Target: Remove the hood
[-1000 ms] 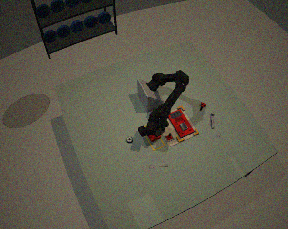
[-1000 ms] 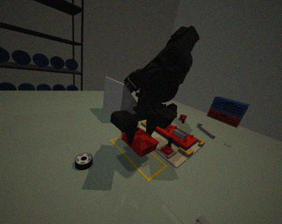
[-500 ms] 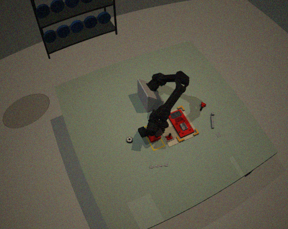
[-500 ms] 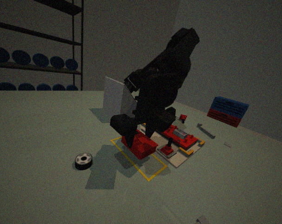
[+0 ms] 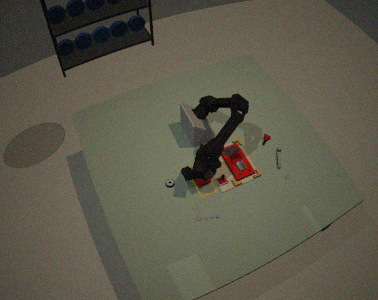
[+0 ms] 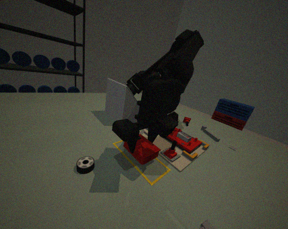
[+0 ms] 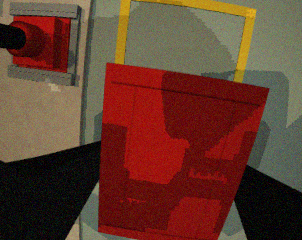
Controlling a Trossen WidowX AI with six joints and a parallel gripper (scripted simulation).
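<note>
The pale green table [image 5: 280, 97] carries all of the parts; a black shelf rack [image 5: 98, 32] loaded with blue discs is seen beyond its far corner; the black arm [image 5: 221, 135] is folded over from its base beside a grey wedge-shaped block [image 5: 191, 125] and is reached down toward the near side of the table; a beige base plate [image 6: 181, 162] with orange corner brackets is seen beside the arm, and the red toy car [image 5: 236, 160] is seated on it; a blue and red box [image 6: 232, 113] is placed well apart at the far right; the marked area [image 6: 151, 181], outlined in yellow, lies just beside the base plate; the red hood [image 6: 144, 150] is pinched between the fingers of the gripper [image 7: 166, 194], one dark finger being pressed against each side of it; the hood is positioned low over the far part of the marked area, and whether it is touching the table cannot be told; a black and white wheel [image 6: 85, 164] lies near the marked area on the side away from the base plate; a small red part [image 5: 266, 138] and a grey bar [image 5: 278, 158] are placed beyond the car.
</note>
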